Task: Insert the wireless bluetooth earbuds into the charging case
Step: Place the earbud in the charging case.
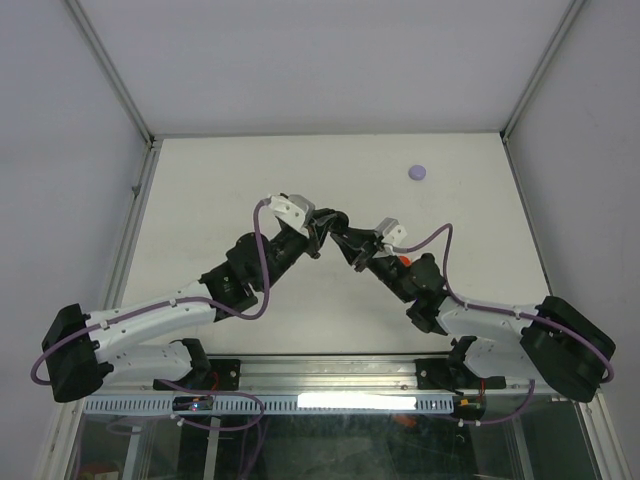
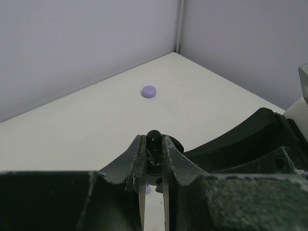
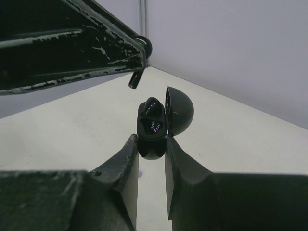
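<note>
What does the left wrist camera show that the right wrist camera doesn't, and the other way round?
Only the left wrist view: a pale purple disc lying on the table, and the left pincer seen from behind, shut on a black earbud. Only the right wrist view: the right pincer seen from behind, clamped on the black charging case, lid open. Both: that earbud, the case, the pale table and the walls meeting in a corner. In the right wrist view the earbud's stem pokes from the left pincer close to the case, not yet in it.

We see soft, even light across the table point(image 1: 200, 200), barely any shadows on it, and a glaring white strip point(image 1: 355, 400) along its near edge.
</note>
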Robot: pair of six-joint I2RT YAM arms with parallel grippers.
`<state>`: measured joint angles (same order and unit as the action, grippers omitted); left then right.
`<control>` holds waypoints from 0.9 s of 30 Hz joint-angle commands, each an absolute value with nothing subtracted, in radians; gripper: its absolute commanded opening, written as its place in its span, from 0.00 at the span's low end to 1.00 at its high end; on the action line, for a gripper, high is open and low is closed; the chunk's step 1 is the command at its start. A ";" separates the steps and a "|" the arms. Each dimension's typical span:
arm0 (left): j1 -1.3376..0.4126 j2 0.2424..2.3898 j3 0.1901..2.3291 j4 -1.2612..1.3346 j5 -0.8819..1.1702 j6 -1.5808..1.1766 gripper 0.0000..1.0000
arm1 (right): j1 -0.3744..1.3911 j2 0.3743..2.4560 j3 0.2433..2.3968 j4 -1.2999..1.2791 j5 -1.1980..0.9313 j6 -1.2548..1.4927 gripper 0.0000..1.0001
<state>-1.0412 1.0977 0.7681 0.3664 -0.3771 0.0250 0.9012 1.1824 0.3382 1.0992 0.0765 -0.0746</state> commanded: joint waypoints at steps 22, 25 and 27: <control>-1.069 1.148 0.703 0.558 -0.312 0.102 0.08 | 0.905 1.103 0.353 1.173 0.068 -0.051 0.00; -1.072 1.151 0.706 0.550 -0.307 0.104 0.08 | 0.905 1.101 0.351 1.172 0.075 -0.054 0.00; -1.075 1.145 0.704 0.546 -0.311 0.107 0.08 | 0.905 1.101 0.350 1.171 0.086 -0.059 0.00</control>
<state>-1.0618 1.1481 0.7055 0.5224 -0.3225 0.0814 0.9020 1.1378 0.3382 1.1011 0.0635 -0.0544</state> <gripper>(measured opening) 0.151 0.239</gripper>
